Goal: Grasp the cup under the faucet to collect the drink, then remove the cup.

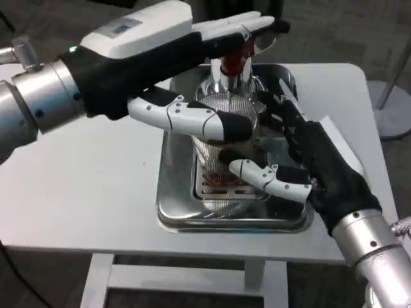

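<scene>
A ribbed clear glass cup (210, 153) stands on the drip grate under the chrome faucet (226, 80), with brown drink in its lower part. My left hand (144, 48) reaches in from the left. Its straight fingers (234, 27) lie over the faucet's red handle (234, 63), and its thumb (192, 119) stretches across the front of the cup's rim. My right hand (318, 167) comes in from the lower right and is open beside the cup. Its thumb (266, 178) lies across the cup's lower front and its dark fingers (282, 119) are at the right side.
The cup and faucet sit on a shiny steel drip tray (173, 208) in the middle of the white table (83, 179). The table's front edge runs just below the tray. Grey floor and a chair base (392, 109) lie to the right.
</scene>
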### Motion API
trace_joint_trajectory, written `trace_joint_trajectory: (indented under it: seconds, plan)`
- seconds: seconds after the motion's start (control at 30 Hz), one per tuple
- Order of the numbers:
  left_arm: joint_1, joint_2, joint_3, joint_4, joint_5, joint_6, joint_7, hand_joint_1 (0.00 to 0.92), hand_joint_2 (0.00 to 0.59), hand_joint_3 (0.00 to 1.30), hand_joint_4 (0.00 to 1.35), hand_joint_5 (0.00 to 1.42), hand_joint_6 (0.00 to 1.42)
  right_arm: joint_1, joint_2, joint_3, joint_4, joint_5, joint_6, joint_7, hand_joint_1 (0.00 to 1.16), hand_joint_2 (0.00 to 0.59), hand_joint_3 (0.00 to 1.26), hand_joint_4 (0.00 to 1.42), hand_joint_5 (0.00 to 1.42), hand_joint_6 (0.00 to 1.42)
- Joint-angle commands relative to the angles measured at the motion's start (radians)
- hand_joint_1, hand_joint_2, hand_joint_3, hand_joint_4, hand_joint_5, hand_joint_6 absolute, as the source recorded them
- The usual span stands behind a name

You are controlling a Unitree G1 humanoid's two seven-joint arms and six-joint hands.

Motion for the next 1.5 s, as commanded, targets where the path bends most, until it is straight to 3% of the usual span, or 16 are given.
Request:
trace_joint_trajectory:
  seconds: [0.03, 0.67, 1.5]
  plan:
    - [0.056, 0.037, -0.041, 0.034, 0.057, 0.027, -0.071, 0.000, 0.076, 0.08, 0.00, 0.07, 0.20, -0.013, 0.005, 0.002, 0.015, 0.005, -0.019, -0.003, 0.80, 0.235, 0.00, 0.07, 0.15, 0.34]
    - [0.027, 0.038, -0.080, 0.073, 0.085, -0.024, -0.067, 0.000, 0.076, 0.08, 0.00, 0.07, 0.20, -0.028, 0.009, -0.004, 0.029, 0.004, -0.016, -0.007, 0.80, 0.239, 0.00, 0.08, 0.16, 0.34]
    - [0.030, 0.041, -0.074, 0.102, 0.078, -0.042, -0.065, 0.000, 0.081, 0.08, 0.00, 0.07, 0.20, -0.045, 0.020, 0.004, 0.051, 0.004, -0.017, -0.011, 0.79, 0.245, 0.00, 0.09, 0.17, 0.34]
